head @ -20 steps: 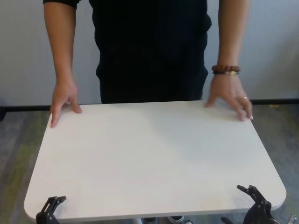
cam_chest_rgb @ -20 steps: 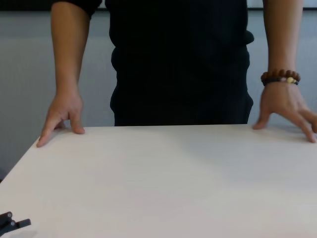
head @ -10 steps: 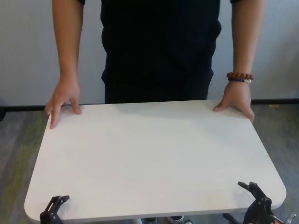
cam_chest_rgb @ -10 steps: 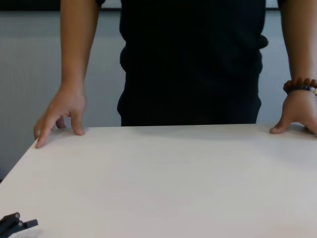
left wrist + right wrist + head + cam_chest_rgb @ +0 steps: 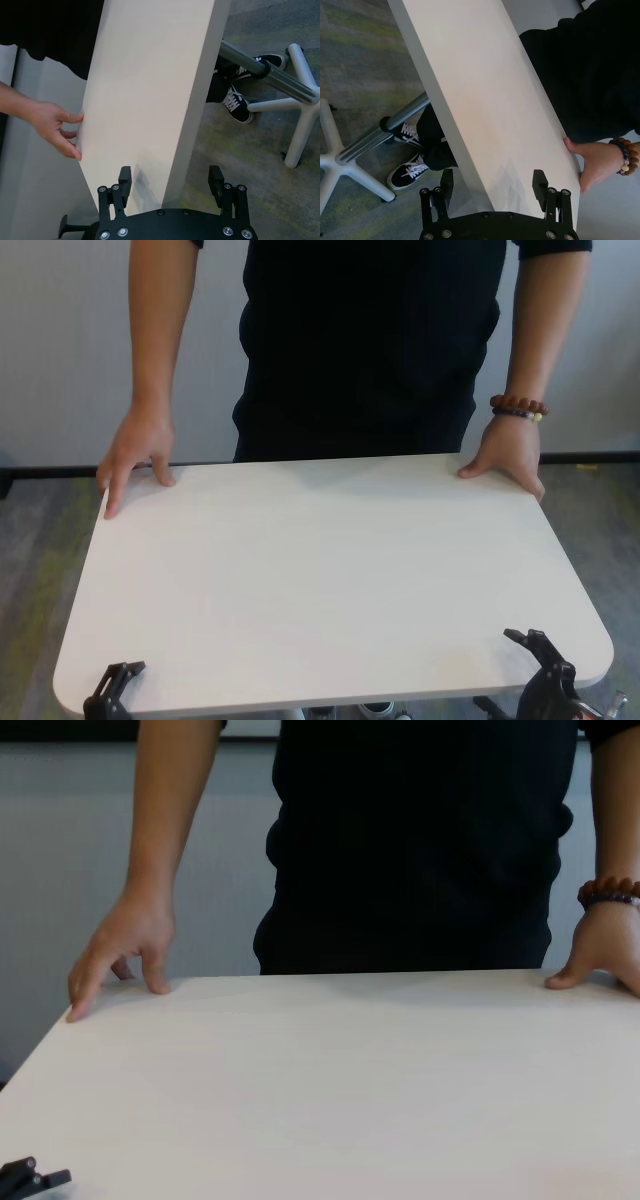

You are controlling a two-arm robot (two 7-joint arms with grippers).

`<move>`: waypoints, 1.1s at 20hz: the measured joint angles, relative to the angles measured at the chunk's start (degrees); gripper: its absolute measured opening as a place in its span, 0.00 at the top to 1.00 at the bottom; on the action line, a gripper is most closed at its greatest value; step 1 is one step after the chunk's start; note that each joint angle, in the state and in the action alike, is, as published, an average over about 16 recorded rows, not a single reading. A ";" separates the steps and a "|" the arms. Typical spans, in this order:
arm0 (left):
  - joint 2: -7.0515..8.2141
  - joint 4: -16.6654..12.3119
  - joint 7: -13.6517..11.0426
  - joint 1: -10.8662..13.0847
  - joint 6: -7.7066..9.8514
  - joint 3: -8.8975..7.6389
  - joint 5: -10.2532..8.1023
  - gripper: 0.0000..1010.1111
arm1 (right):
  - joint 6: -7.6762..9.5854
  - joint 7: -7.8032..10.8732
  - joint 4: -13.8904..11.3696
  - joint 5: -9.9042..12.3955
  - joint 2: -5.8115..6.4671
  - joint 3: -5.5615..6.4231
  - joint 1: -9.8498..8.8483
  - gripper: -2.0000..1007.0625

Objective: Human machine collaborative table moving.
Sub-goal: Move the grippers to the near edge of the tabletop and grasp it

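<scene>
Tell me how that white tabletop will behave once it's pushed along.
The table probably stays stiff: a flat, thin-edged board. It may wobble or tip, resting on one metal pole. Its smooth matte top looks slippery, and the left tool and right tool straddle its edge with jaws open.

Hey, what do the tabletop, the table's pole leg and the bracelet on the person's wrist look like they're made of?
Tabletop: matte white board, probably laminate, going by its flat, glare-free surface and thin edge. Pole leg: grey metal, judging by its bright streak of shine. Bracelet: round brown beads, possibly wood; the material is not certain.
</scene>
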 joint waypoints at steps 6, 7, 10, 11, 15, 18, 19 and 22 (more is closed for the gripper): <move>-1.37 1.47 0.76 -0.25 -0.47 -0.14 1.53 0.01 | -0.16 0.32 0.35 -1.13 -0.66 0.31 0.06 0.01; -1.61 1.70 1.02 -0.26 -0.63 -0.20 1.80 0.01 | -0.21 0.37 0.41 -1.34 -0.76 0.36 0.07 0.01; -2.28 2.36 1.82 -0.28 -1.21 -0.41 2.50 0.01 | -0.37 0.54 0.58 -1.89 -1.07 0.53 0.11 0.01; -2.51 2.61 2.06 -0.29 -1.45 -0.50 2.71 0.01 | -0.44 0.59 0.64 -2.07 -1.19 0.59 0.13 0.01; -3.30 3.49 3.02 -0.22 -2.47 -0.94 3.30 0.01 | -0.72 0.68 0.85 -2.76 -1.64 0.85 0.20 0.01; -3.80 4.03 3.70 -0.08 -3.19 -1.33 3.70 0.01 | -0.91 0.72 1.08 -3.35 -2.04 1.01 0.31 0.01; -3.96 4.20 3.91 -0.03 -3.42 -1.47 3.82 0.01 | -0.98 0.74 1.16 -3.57 -2.19 1.06 0.37 0.01; -4.42 4.72 4.35 0.11 -3.99 -1.90 4.20 0.01 | -1.15 0.77 1.40 -4.21 -2.62 1.20 0.55 0.01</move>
